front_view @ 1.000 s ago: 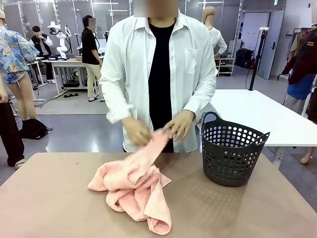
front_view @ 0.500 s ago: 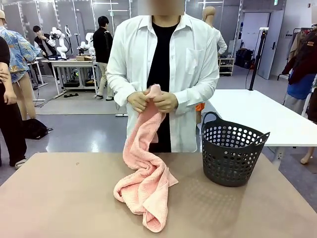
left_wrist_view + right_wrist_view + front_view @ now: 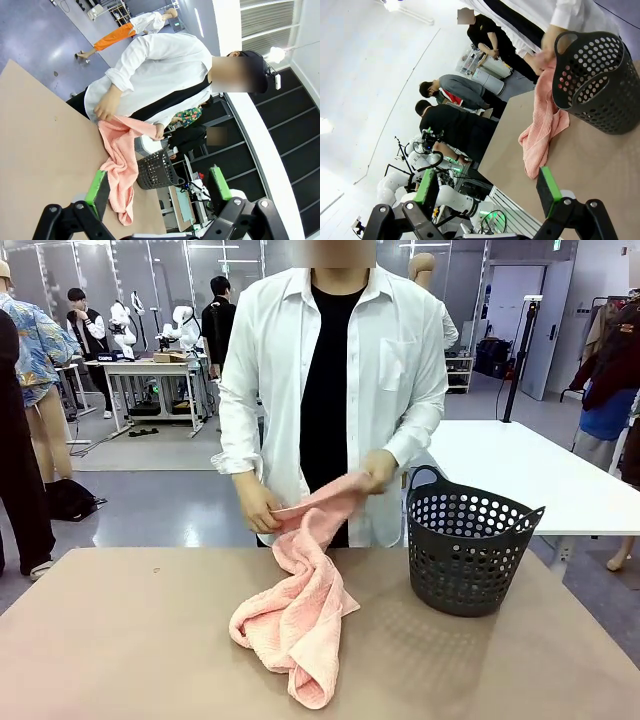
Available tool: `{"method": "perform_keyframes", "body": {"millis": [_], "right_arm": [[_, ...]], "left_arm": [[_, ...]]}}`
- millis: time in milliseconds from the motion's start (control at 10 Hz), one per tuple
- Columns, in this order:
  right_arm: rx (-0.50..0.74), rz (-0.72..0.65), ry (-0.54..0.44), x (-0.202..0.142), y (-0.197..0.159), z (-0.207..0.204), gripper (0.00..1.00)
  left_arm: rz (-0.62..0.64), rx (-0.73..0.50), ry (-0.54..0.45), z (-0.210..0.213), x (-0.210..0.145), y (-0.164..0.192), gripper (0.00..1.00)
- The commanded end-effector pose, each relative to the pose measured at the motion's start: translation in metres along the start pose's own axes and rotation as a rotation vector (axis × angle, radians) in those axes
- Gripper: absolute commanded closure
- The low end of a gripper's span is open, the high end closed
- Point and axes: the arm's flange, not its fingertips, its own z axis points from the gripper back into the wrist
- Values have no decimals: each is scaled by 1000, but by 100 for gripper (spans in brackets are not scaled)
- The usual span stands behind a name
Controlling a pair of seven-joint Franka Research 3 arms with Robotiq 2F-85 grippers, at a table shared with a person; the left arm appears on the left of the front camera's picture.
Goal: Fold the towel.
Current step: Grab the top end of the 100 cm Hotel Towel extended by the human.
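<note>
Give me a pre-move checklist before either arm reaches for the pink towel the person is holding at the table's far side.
1. Left gripper open, empty: ok.
2. Right gripper open, empty: ok.
3. Light pink terry-cloth towel spread flat: not ok; bunched, lower end on the brown table.
4. Person's hands off the towel: not ok; both hold its upper edge.
5. Dark perforated plastic basket apart from the towel: ok.
6. Towel corners findable: cannot tell.
</note>
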Motion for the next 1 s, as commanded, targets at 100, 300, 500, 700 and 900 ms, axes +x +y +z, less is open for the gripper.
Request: {"method": "perform_keyframes", "body": {"millis": [100, 300, 500, 700, 900], "right_arm": [[7, 13, -3, 2, 1, 1, 0], [7, 13, -3, 2, 1, 1, 0], [7, 13, -3, 2, 1, 1, 0], [7, 13, -3, 2, 1, 1, 0], [7, 13, -3, 2, 1, 1, 0]], "left_arm": [[-13, -8, 3, 0, 1, 1, 0], [-13, -8, 3, 0, 1, 1, 0], [-13, -8, 3, 0, 1, 1, 0], [-13, -8, 3, 0, 1, 1, 0], [-13, -8, 3, 0, 1, 1, 0]]}}
